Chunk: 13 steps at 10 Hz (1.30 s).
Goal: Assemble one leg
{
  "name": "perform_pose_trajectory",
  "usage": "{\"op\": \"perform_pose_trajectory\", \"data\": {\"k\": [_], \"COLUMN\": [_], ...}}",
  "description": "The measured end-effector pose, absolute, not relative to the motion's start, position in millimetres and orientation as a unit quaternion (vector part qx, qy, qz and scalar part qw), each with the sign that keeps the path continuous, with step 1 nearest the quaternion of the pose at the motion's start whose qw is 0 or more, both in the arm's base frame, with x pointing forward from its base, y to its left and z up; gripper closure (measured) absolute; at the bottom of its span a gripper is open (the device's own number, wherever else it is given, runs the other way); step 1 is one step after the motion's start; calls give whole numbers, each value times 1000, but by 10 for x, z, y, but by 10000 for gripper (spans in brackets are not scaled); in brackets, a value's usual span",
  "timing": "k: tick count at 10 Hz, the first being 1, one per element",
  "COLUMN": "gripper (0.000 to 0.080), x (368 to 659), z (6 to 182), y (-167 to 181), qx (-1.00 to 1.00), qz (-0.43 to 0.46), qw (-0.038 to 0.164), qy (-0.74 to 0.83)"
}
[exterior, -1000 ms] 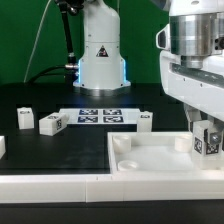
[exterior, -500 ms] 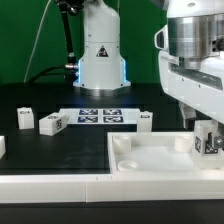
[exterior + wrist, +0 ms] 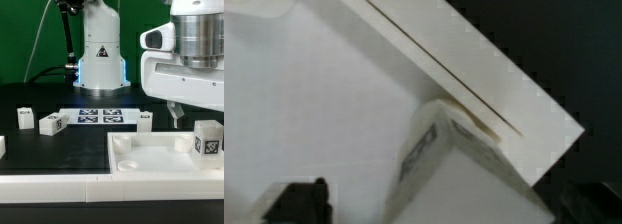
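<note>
A leg (image 3: 208, 138), a small white block with a marker tag facing the camera, stands upright in the near right corner of the large white tray-like piece (image 3: 150, 160). My gripper (image 3: 195, 115) hangs just above the leg, open, and does not touch it; one dark finger (image 3: 177, 113) shows. In the wrist view the leg (image 3: 455, 160) lies below my gripper (image 3: 446, 205), with the dark fingertips (image 3: 299, 200) wide apart on either side of it.
Three more white legs (image 3: 25, 119), (image 3: 52, 123), (image 3: 145, 121) are on the black table, and another white part (image 3: 2, 146) sits at the exterior view's left edge. The marker board (image 3: 97, 115) lies before the robot base (image 3: 100, 50).
My gripper has let go of the leg. The leg stays standing in the corner of the tray-like piece.
</note>
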<state>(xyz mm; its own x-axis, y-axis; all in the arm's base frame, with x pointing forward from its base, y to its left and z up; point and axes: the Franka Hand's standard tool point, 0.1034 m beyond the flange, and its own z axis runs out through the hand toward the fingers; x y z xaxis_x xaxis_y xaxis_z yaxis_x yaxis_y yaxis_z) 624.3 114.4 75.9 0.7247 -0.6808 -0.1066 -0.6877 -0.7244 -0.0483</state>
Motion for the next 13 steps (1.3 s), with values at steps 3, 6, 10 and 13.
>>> {"op": "perform_pose_trajectory", "data": {"k": [3, 6, 10, 13], "gripper": [151, 151, 151, 402], "x": [6250, 6289, 6287, 6287], "z": [763, 777, 776, 776], "y": [1136, 1170, 1177, 1177], "qx": [-979, -999, -998, -999], "qz": [28, 7, 5, 5], "qw": [36, 12, 9, 9], "qy": [201, 46, -57, -46]}}
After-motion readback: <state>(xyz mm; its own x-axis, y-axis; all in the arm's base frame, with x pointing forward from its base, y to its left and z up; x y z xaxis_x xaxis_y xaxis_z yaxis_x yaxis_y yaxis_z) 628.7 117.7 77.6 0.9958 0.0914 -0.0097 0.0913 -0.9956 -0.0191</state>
